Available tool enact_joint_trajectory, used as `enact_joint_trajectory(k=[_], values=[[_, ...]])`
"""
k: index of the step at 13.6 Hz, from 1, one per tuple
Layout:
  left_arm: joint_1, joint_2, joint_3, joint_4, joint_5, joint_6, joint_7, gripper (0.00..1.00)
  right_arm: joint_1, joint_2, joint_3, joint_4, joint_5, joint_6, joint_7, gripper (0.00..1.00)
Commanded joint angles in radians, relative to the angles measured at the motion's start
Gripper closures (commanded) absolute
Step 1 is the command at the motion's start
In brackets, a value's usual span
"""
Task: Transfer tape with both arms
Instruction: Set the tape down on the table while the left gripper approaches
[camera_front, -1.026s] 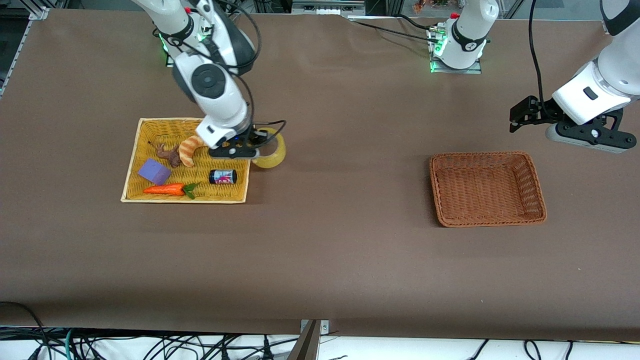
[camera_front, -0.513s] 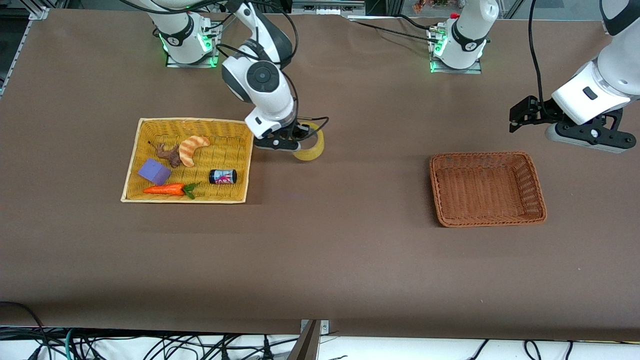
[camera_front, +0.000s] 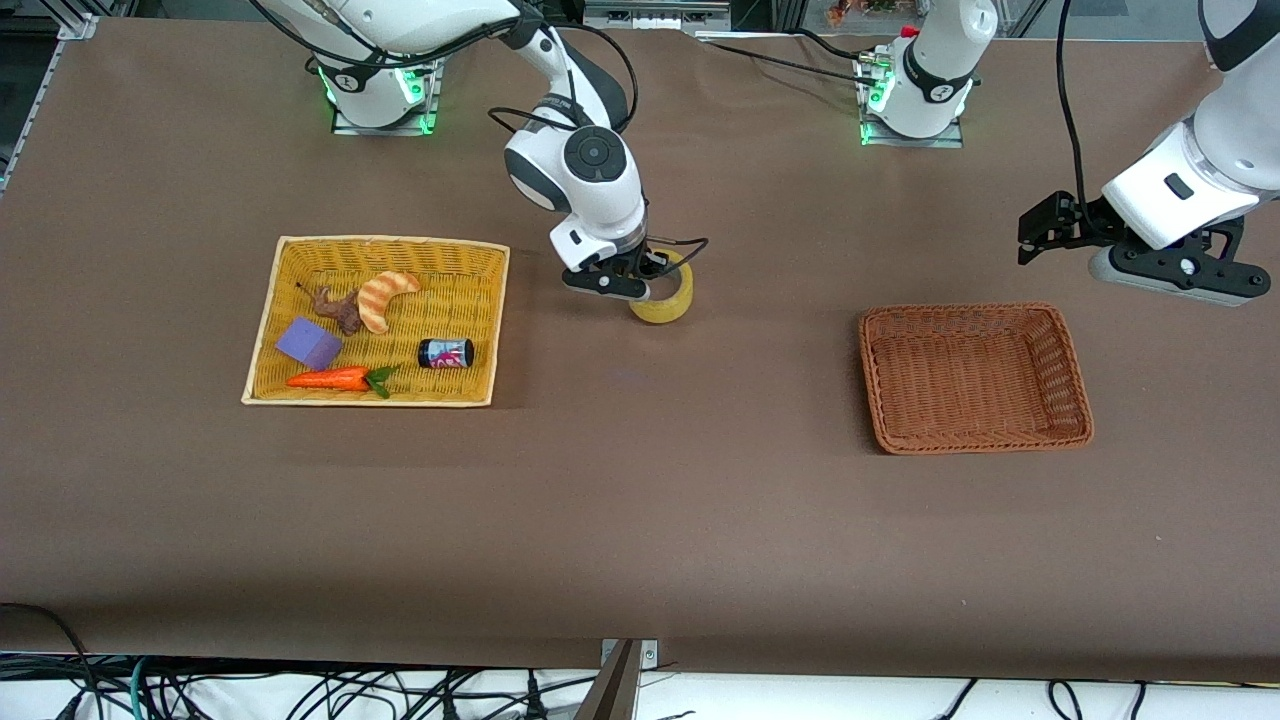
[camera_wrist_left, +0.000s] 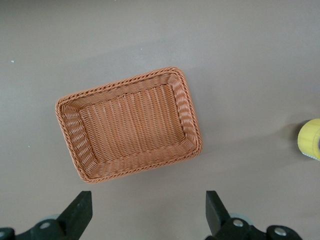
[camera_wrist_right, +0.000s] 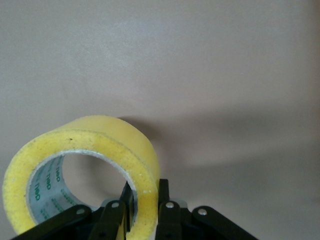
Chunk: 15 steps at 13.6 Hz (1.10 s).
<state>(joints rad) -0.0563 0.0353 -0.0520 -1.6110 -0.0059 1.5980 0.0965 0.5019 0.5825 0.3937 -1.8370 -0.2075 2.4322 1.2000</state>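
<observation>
Right claw (camera_front: 640, 287) is clamped on the wall of the tape roll (camera_front: 664, 297), one finger through the hole, roll roughly flat and carried over bare bench (camera_front: 640, 520) between the yellow tray (camera_front: 263, 330) and the brown wicker basket (camera_front: 1075, 380). Left claw (camera_front: 1040, 232) waits with jaws spread wide and empty, above the bench just past the basket at the left arm's end. The roll lies well apart from it, toward the right arm's end. Since the earlier frames the roll has travelled from beside the tray toward mid-bench; left arm unchanged.
</observation>
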Motion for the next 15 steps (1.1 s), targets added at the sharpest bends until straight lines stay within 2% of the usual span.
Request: enact_joint_trajectory(k=[1,7,10,13,14,15], values=[[-0.005,0.015,-0.002,0.037,0.015,-0.026,0.002,0.00,0.009,0.023,-0.006,0.024,-0.042,0.013,0.026,0.77],[-0.008,0.015,-0.002,0.037,0.015,-0.026,0.000,0.00,0.007,0.030,-0.009,0.024,-0.047,0.013,0.024,0.77],[-0.008,0.015,-0.002,0.036,0.015,-0.056,-0.001,0.00,0.007,0.033,-0.013,0.022,-0.052,0.013,0.018,0.70],[-0.007,0.015,-0.008,0.025,0.014,-0.092,0.002,0.00,0.006,0.019,-0.024,0.025,-0.053,0.010,0.012,0.37],[-0.007,0.015,-0.009,0.023,0.014,-0.090,-0.003,0.00,0.006,0.013,-0.024,0.027,-0.053,0.010,0.010,0.21],[-0.007,0.017,-0.009,0.023,0.014,-0.090,-0.003,0.00,0.003,0.001,-0.027,0.025,-0.053,0.007,0.007,0.00]])
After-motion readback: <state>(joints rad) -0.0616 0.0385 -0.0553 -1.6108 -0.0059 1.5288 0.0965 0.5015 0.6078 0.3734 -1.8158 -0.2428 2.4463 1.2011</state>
